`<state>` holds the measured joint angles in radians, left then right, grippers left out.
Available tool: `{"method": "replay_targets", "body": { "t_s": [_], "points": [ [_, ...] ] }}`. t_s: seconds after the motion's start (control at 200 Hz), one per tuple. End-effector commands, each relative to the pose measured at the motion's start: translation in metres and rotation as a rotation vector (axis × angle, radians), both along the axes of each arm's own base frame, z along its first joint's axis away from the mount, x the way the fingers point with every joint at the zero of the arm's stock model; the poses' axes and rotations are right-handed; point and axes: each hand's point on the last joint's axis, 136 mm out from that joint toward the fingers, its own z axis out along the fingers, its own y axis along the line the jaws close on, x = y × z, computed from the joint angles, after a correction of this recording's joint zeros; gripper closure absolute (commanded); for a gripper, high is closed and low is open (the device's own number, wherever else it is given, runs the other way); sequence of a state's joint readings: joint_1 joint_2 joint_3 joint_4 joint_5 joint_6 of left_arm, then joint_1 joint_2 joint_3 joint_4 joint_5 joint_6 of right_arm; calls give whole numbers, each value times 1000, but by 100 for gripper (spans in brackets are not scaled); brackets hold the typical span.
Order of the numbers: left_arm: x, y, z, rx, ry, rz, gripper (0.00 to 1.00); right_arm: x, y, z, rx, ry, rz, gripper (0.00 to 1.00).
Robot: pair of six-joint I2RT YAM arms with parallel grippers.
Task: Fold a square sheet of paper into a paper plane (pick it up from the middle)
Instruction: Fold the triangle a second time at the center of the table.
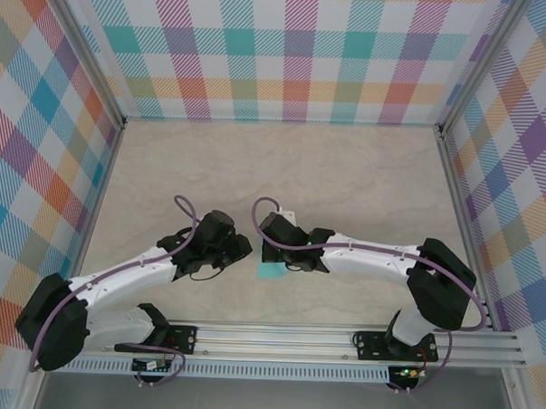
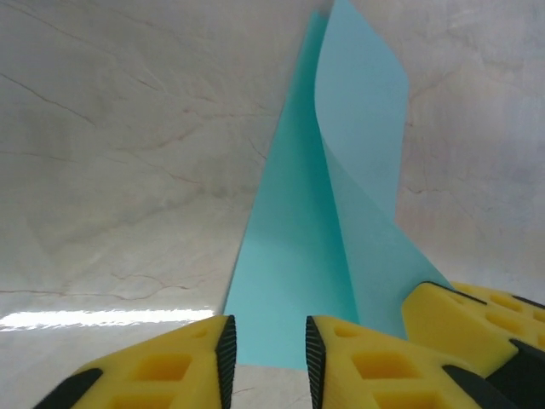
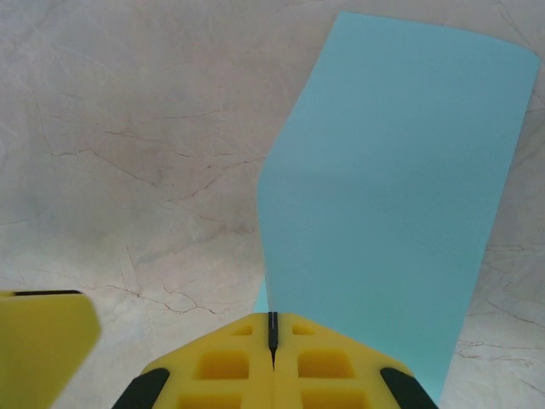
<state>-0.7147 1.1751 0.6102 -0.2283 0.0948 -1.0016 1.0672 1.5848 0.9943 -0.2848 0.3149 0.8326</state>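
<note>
there is one square sheet of paper [image 2: 298, 256], light teal and partly folded up, near the front middle of the table [image 1: 347, 171], between two grippers. the right gripper [image 3: 272, 328] is closed and pinches the sheet. the left gripper [image 2: 266, 341] has its jaws a little apart, with nothing between them.

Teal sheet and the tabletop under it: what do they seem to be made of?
The teal sheet looks like thin matte paper: one flap curls upward in a soft bend. The tabletop looks like cream marble with fine veins, faintly glossy where a light streak shows, though it may only be a printed laminate.
</note>
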Motion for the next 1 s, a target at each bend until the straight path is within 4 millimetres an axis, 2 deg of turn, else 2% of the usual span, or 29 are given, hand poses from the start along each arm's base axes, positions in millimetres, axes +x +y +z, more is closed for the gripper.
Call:
{"method": "replay_targets", "body": {
  "t_s": [0.0,0.195,0.49,0.71,0.995],
  "points": [
    [3,-27,-1,-105,23,-71,80,-4,-1,-5,42,27,-28,96],
    [4,-34,-21,-126,81,-50,93,-6,-4,-15,51,39,-48,96],
    [1,-36,-35,-117,120,-39,100,-7,-11,-25,62,53,-91,96],
    [-5,-44,-42,-125,140,-67,100,-8,-14,-28,71,57,-107,96],
    [-3,-61,-53,-130,160,-91,100,-8,-16,-28,83,55,-122,96]
  ]
}}
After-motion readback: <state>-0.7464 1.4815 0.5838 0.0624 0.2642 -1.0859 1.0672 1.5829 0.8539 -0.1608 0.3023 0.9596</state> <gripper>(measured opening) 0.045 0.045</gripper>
